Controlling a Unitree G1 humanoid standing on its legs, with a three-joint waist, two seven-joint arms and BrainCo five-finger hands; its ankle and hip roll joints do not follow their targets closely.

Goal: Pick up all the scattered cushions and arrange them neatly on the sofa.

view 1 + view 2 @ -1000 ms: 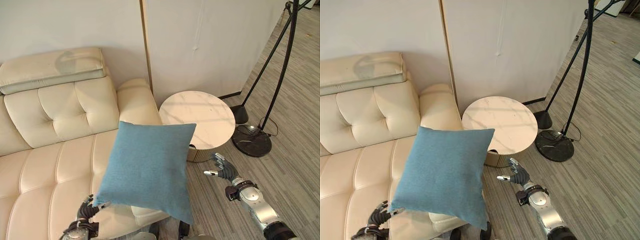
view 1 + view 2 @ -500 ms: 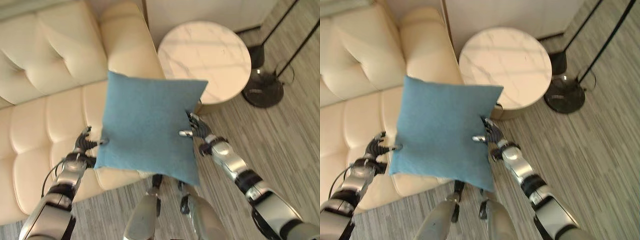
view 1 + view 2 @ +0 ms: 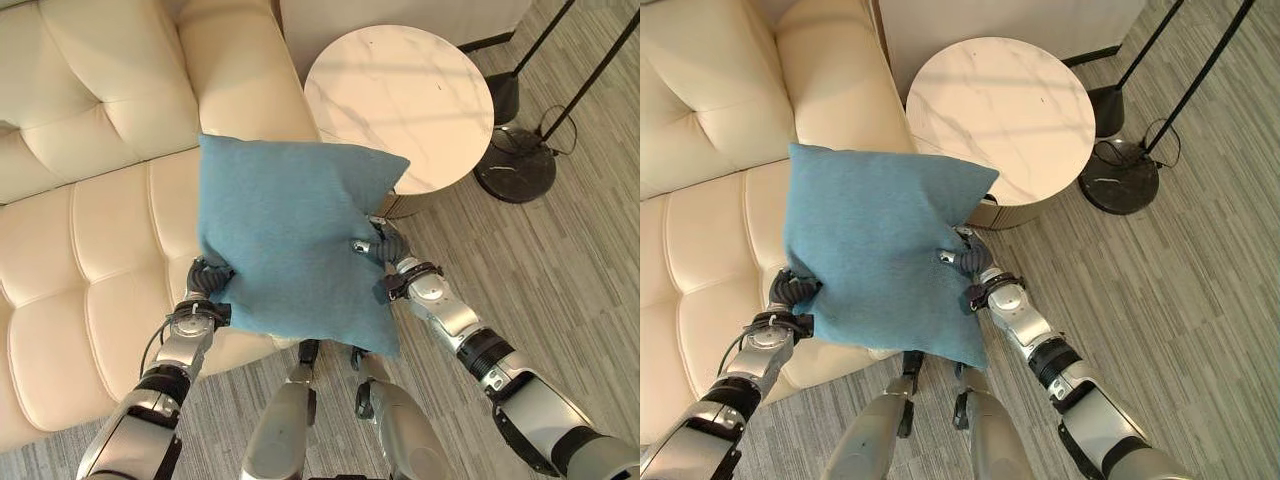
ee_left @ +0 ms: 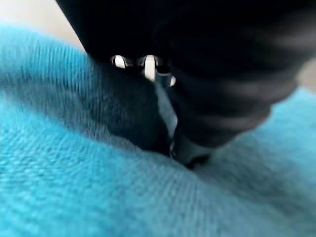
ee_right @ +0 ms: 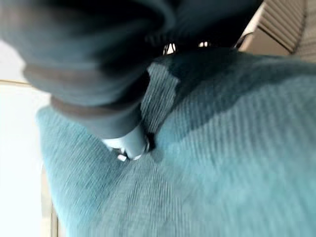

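A square blue fabric cushion [image 3: 285,240] hangs above a cream tufted leather sofa [image 3: 90,250]; a round marble-topped side table [image 3: 400,95] stands at one o'clock.

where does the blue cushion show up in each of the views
Left eye view: blue cushion at centre, held over the sofa's front edge.
Right eye view: centre-left, same pose.
Left wrist view: blue weave under the left hand.
Right wrist view: blue cloth beside the right hand.
Shared landmark: the round marble table, past the cushion's far corner.
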